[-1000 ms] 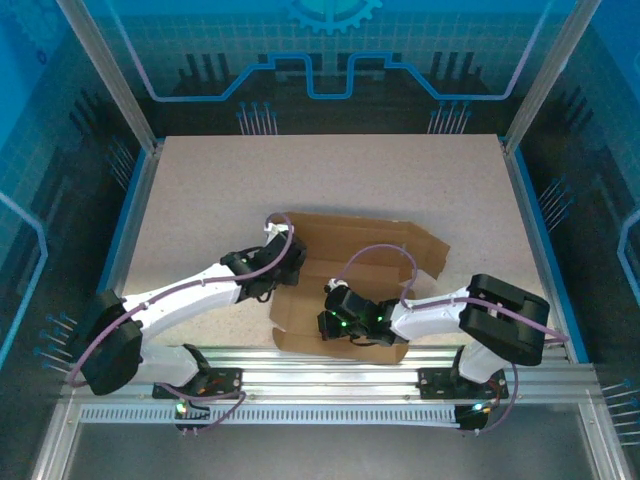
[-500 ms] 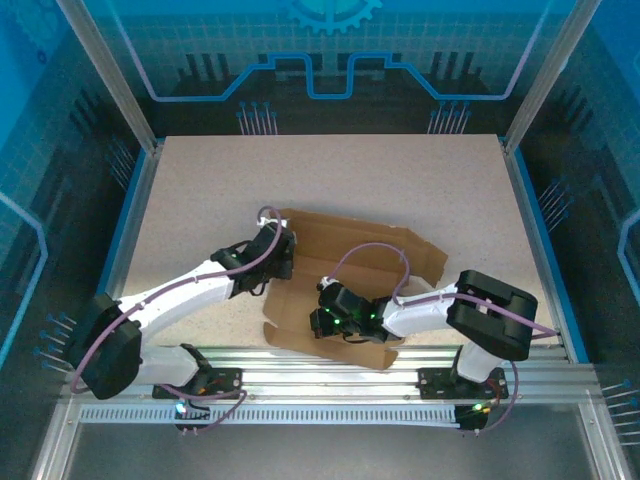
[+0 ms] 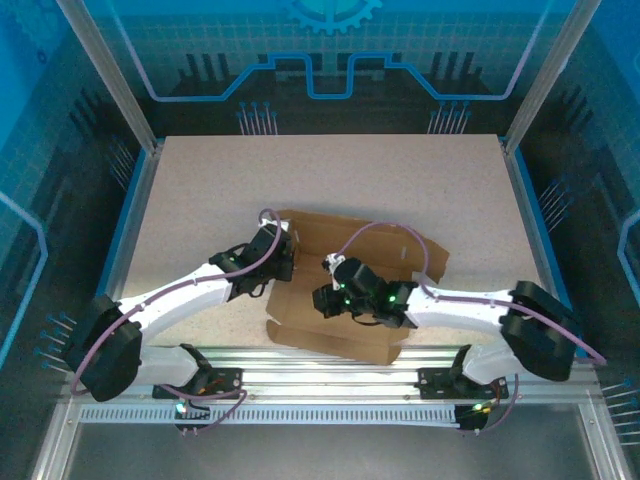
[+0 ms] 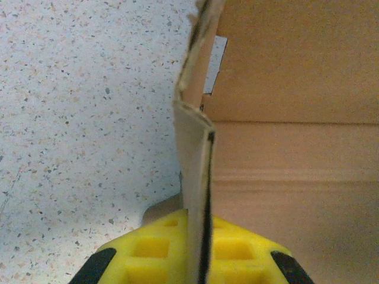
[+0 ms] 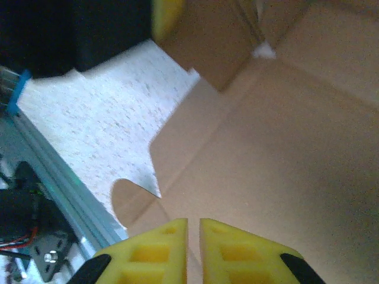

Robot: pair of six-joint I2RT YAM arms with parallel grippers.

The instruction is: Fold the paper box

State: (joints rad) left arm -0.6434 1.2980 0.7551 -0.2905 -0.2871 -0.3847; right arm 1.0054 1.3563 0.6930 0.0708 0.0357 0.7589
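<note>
At this moment your left gripper point(image 3: 280, 250) was clenched on the paper box point(image 3: 320, 235). In the left wrist view, the left gripper point(image 4: 198, 239) had its yellow pads point(image 4: 157, 254) pressed against both faces of a thin cardboard flap point(image 4: 192, 148). That flap stood upright and ran straight ahead from the gripper. To the right of the gripper, the brown inner panels of the paper box point(image 4: 284, 165) lay with a crease running across them. A small pale slot point(image 4: 216, 62) showed ahead, just beside the raised flap. To the left of the gripper lay the bare speckled worktop point(image 4: 77, 106). Seen from above, the box lay opened out on the worktop point(image 3: 330, 170), with the left gripper at its left edge. Your right gripper point(image 3: 322, 300) was over the near panel, only a short way from the left one. In the right wrist view, the right gripper point(image 5: 193, 236) had its pads point(image 5: 157, 251) almost together. You saw a thin gap between them and nothing in it. A flat panel of the paper box point(image 5: 278, 136) lay ahead of and beneath that gripper, but you could not tell whether the pads touched it. To its left, the panel's cut edge with a rounded tab point(image 5: 130, 198) met the worktop point(image 5: 106, 130). The metal rail point(image 5: 59, 177) ran further left.
</note>
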